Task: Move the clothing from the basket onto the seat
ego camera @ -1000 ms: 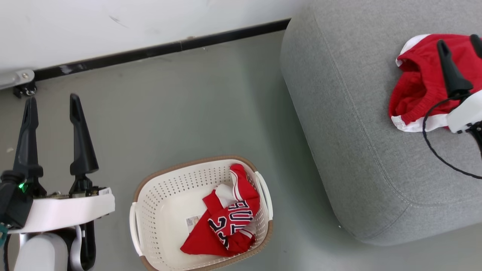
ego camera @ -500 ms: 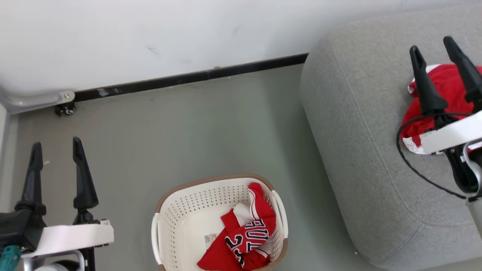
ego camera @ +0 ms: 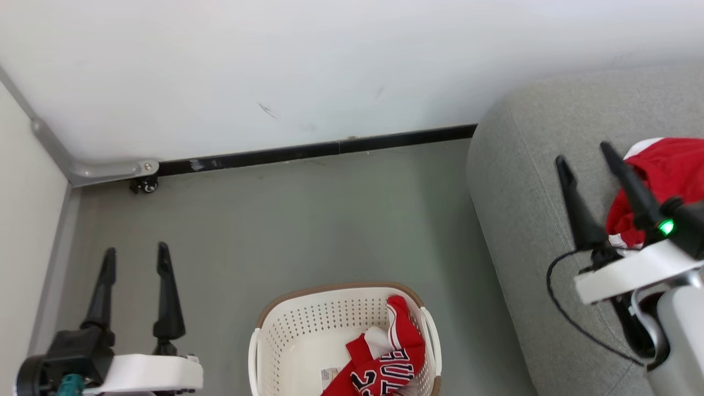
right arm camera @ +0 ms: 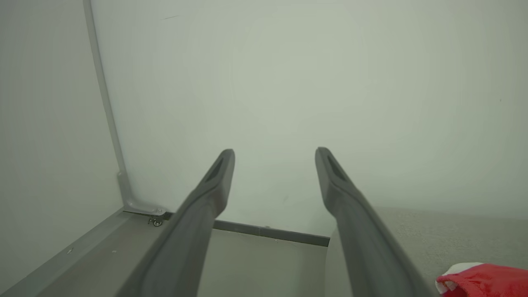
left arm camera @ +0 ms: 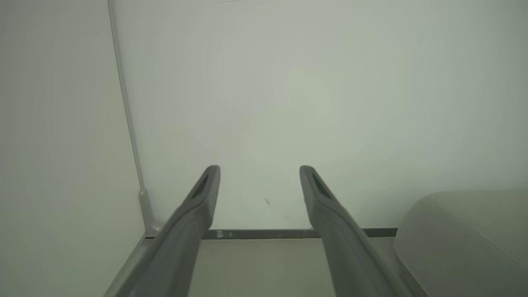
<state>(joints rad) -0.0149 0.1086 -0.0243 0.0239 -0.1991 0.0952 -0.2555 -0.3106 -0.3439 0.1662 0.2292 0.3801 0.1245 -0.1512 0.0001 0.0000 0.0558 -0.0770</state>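
The cream basket (ego camera: 286, 330) with a brown rim sits on the floor at the bottom centre. A red jersey (ego camera: 388, 360) with dark lettering lies crumpled in its right half. Red shorts (ego camera: 668, 173) with white trim lie on the grey seat (ego camera: 522, 192) at the right; their corner (right arm camera: 482, 280) shows in the right wrist view. My right gripper (ego camera: 584, 153) stands open above the seat, just left of the shorts, holding nothing. My left gripper (ego camera: 135, 252) is open and empty at the lower left, well left of the basket.
A white wall with a black baseboard (ego camera: 308, 149) runs behind the grey floor. A metal bracket with a small caster (ego camera: 144, 184) sits in the left corner. A black cable (ego camera: 572, 319) loops from my right wrist over the seat.
The head camera has tilted up, so the whole scene slid down and the basket is now cut off at the bottom. My right gripper has drawn back left off the shorts.
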